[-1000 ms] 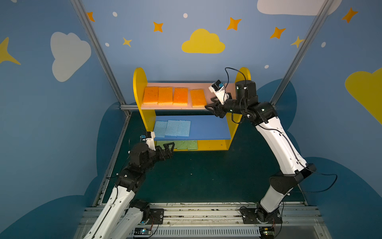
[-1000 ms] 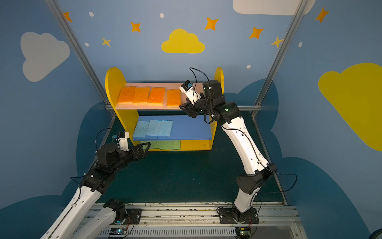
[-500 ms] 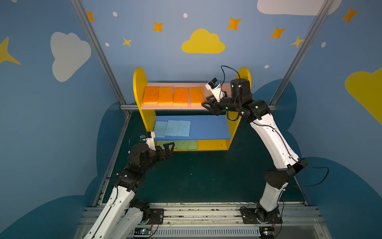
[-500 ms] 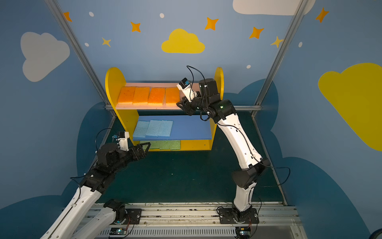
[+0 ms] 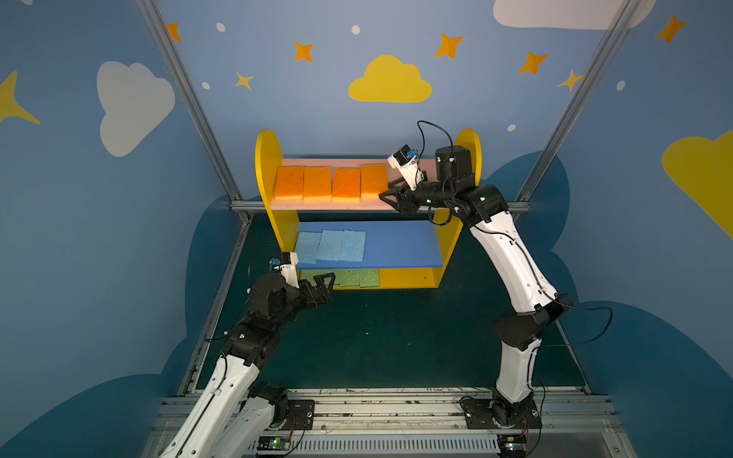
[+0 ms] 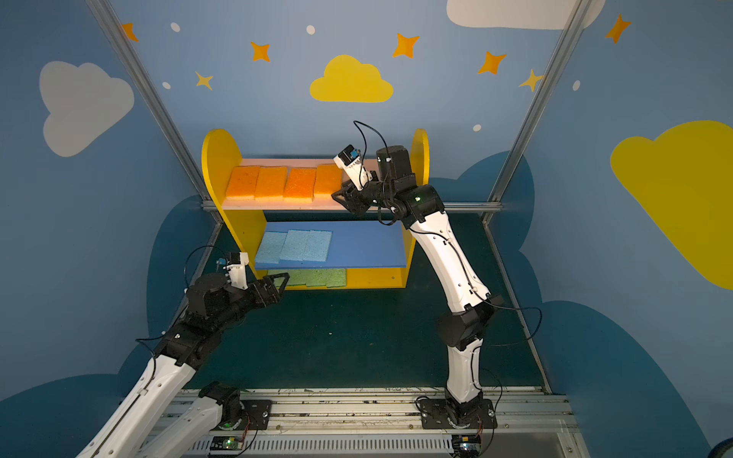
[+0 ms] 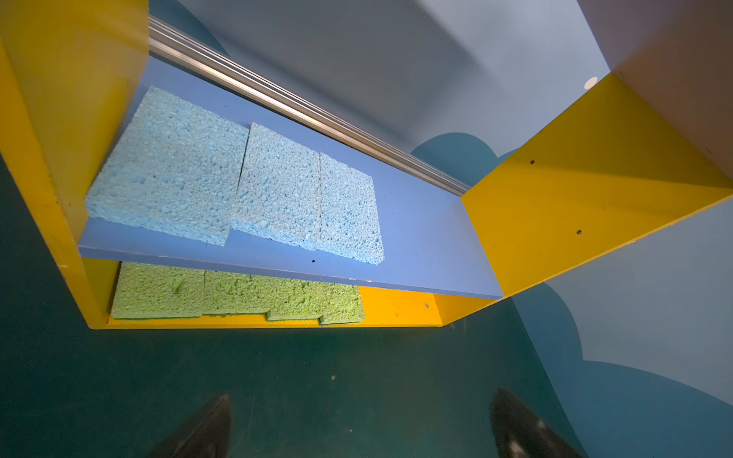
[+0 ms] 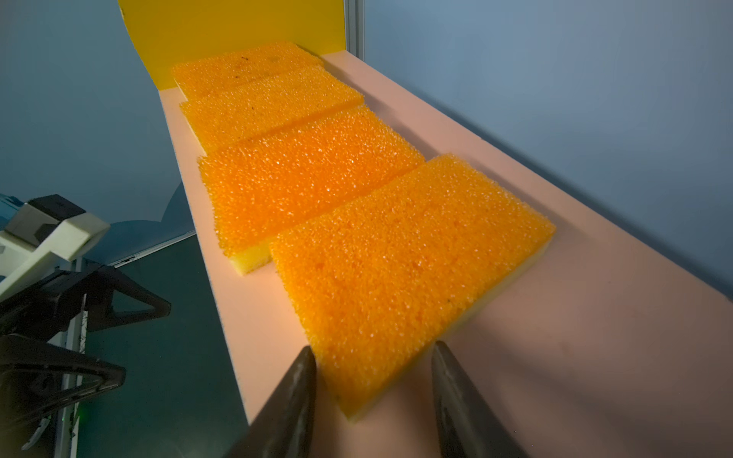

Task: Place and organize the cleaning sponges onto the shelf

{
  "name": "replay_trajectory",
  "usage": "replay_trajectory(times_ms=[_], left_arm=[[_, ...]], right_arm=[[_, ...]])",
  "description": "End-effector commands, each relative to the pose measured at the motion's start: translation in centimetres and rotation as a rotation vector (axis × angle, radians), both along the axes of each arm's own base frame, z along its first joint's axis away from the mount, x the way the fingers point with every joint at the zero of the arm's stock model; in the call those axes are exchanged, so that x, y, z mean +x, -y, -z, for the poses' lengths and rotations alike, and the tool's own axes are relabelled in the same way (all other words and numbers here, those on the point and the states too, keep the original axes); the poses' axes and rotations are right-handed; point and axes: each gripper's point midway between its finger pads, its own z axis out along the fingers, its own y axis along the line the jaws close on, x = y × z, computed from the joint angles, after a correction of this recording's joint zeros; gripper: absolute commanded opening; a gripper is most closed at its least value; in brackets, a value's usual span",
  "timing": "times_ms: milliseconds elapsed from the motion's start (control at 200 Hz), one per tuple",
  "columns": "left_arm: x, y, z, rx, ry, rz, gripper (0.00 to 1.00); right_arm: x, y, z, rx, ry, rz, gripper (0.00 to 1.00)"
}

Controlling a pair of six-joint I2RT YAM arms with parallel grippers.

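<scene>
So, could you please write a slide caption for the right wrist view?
Right gripper, jaws apart, straddles a corner of the nearest of four orange sponges on the pink board.

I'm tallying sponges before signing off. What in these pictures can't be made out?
- Green sponges: the blue board hides their backs in the left wrist view; the left gripper overlaps the leftmost in both top views. Count unsure.
</scene>
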Motion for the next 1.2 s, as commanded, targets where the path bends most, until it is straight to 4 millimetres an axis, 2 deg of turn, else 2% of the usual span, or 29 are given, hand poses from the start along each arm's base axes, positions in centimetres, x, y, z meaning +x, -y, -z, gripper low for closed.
replay_trajectory(times_ms=[0,491,601,791,931,1056,1196], left_arm=[[0.0,0.1,-1.4,0.003,0.033,0.009,1.0],[-0.1,0.0,-1.8,0.009,0.027,0.004,0.99],[-0.3,-0.3,-1.8,0.018,0.025,-0.003,0.99],[-0.5,-0.6,-2.4,0.034,0.027,-0.013,0.99],[-0.8,-1.2,-3.4,0.04,0.039,-0.03,0.99],[-1.4,-2.2,-4.8,0.047,0.07,-0.07,1.0],[-2.2,-3.0,-5.6,0.062,0.077,-0.086,0.99]], right_arm=[[-0.4,-0.7,0.9,0.011,-0.057,-0.049,0.47],[-1.0,-2.1,-0.4,0.126,-0.106,-0.174,0.54],[-0.3,-1.4,-0.6,0.126,-0.105,-0.134,0.56],[0.3,0.7,-2.3,0.155,-0.077,-0.071,0.65],[-0.9,2.0,-3.9,0.158,-0.012,-0.046,0.8],[-2.8,3.4,-5.5,0.162,0.047,-0.029,0.83],[-5.6,5.2,-6.0,0.205,0.093,-0.013,0.86]])
